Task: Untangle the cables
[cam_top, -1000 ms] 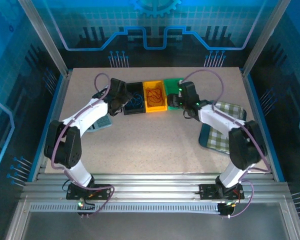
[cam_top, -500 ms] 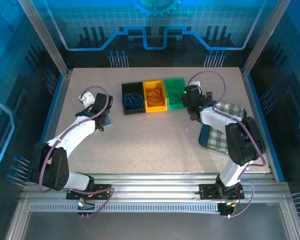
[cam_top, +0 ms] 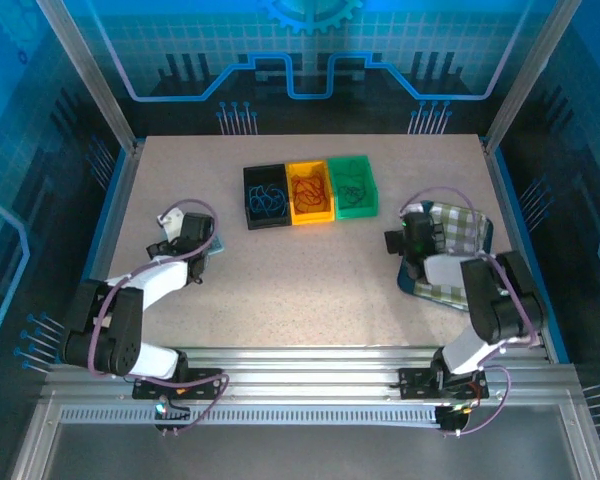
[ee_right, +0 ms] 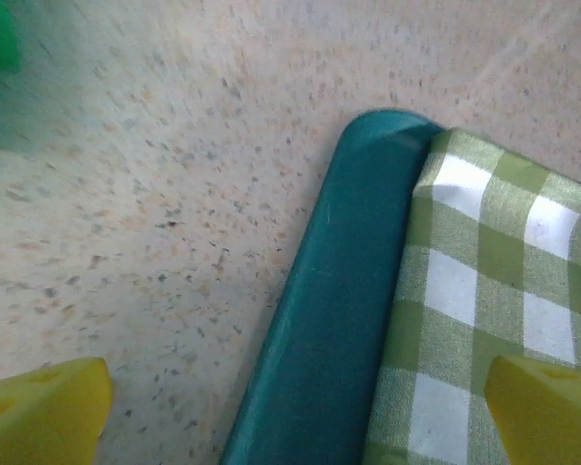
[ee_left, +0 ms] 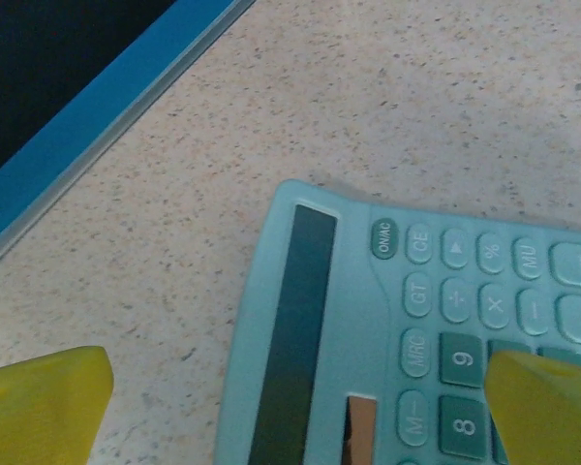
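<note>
Three small bins stand in a row at the back middle of the table. A blue cable (cam_top: 268, 199) is bunched in the black bin (cam_top: 248, 205). A red cable (cam_top: 308, 188) lies in the yellow bin (cam_top: 311, 214), and a dark cable (cam_top: 352, 185) in the green bin (cam_top: 355, 209). My left gripper (cam_top: 190, 238) (ee_left: 295, 426) is open over a teal calculator (ee_left: 397, 339), far left of the bins, with nothing between its yellow fingertips (ee_left: 41, 402). On the right, my right gripper (cam_top: 408, 242) (ee_right: 295, 417) is open and holds nothing. It hangs over the tray's left rim.
The teal calculator (cam_top: 213, 246) lies at the left. A dark teal tray (cam_top: 408, 280) (ee_right: 339, 310) with a green-white checked cloth (cam_top: 452, 232) (ee_right: 484, 291) sits at the right. A blue border (ee_left: 97, 116) edges the table. Bare tabletop lies in the middle front.
Both arms have drawn back from the bins toward the near side. The left gripper came to the calculator, the right one to the tray's edge. The cables stayed in their bins.
</note>
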You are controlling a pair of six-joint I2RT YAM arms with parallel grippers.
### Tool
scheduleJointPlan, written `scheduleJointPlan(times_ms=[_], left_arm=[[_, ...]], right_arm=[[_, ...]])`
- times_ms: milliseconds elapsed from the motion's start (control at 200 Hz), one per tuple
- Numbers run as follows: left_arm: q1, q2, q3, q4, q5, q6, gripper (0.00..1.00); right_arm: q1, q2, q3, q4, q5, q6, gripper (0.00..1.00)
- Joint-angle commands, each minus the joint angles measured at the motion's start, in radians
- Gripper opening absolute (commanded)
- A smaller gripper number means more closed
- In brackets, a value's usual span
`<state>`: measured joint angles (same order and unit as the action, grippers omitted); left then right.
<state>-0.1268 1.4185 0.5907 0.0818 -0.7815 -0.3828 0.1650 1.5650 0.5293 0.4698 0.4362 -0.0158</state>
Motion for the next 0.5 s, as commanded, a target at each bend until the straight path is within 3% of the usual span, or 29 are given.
scheduleJointPlan(times_ms=[0,30,80,170,305,355,400,495], left_arm=[[0.018,0.001,-0.042,0.279,0.078,0.077,0.99],[0.019,0.012,-0.024,0.258,0.096,0.081,0.99],[0.021,0.028,-0.009,0.270,0.150,0.119,0.99],[0.020,0.046,-0.006,0.316,0.268,0.212,0.99],[0.043,0.060,-0.057,0.477,0.275,0.308,0.99],[0.056,0.105,-0.119,0.684,0.295,0.343,0.99],[0.039,0.088,-0.103,0.606,0.318,0.344,0.99],[0.031,0.081,-0.157,0.711,0.348,0.367,0.99]], right_arm=[[-0.112,-0.045,-0.143,0.418,-0.282,0.057,1.00],[-0.120,-0.017,-0.178,0.524,-0.309,0.052,1.00],[-0.116,-0.048,-0.140,0.393,-0.297,0.058,1.00],[-0.093,-0.033,-0.139,0.421,-0.265,0.031,1.00],[-0.060,-0.026,-0.148,0.452,-0.197,0.015,1.00],[-0.042,-0.028,-0.155,0.465,-0.159,0.008,1.00],[-0.031,-0.022,-0.164,0.494,-0.138,-0.002,1.00],[-0.027,-0.023,-0.165,0.493,-0.132,-0.003,1.00]])
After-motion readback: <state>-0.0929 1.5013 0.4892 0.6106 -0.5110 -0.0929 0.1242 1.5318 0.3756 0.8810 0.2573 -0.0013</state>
